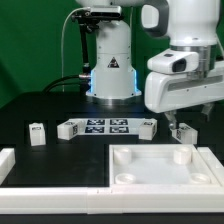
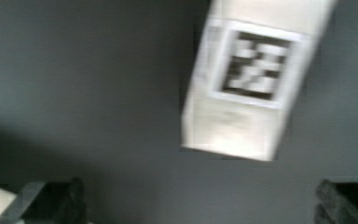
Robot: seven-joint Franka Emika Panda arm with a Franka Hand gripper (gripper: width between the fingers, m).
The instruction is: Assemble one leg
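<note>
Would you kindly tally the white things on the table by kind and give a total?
Legs: 4, one leg at the exterior view's left, one leg at each end of the marker board, one leg before the open gripper
Square panel with corner sockets: 1
Marker board: 1
Border rail: 1
Total: 7

Marker board: centre of the table, behind the panel.
Leg: near the marker board's end, exterior view's left.
My end effector: above the table, beyond its other end.
</note>
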